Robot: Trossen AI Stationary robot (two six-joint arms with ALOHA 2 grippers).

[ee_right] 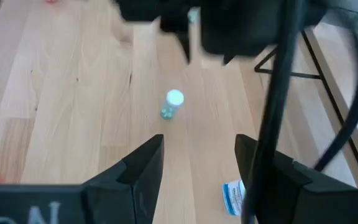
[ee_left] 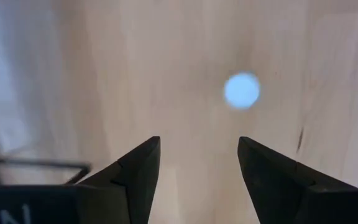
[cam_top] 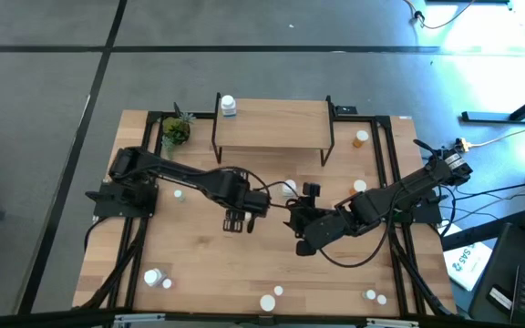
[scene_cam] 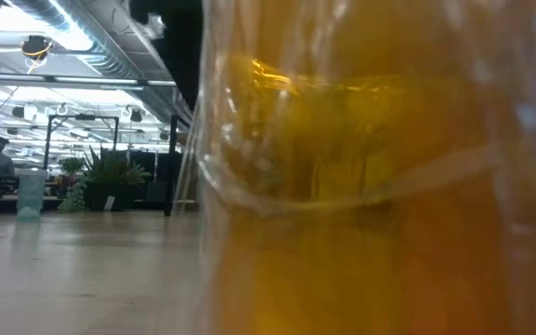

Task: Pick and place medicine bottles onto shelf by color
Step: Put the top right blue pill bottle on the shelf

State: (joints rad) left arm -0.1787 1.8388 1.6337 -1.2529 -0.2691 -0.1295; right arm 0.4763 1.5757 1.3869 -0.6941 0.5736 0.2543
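Note:
The shelf stands at the table's far middle, with one white bottle upright on its left end. Other bottles lie scattered on the table: a pale green one, a white one, two orange ones, and several along the near edge. My left gripper points down over the table's middle, open and empty, with a blurred white cap below and just beyond its fingers. My right gripper is open and empty, pointing toward the table's left.
A small potted plant stands left of the shelf. An orange bottle right in front of the low camera fills most of that view. My two grippers are close together at the table's middle. White bottles sit near the near edge.

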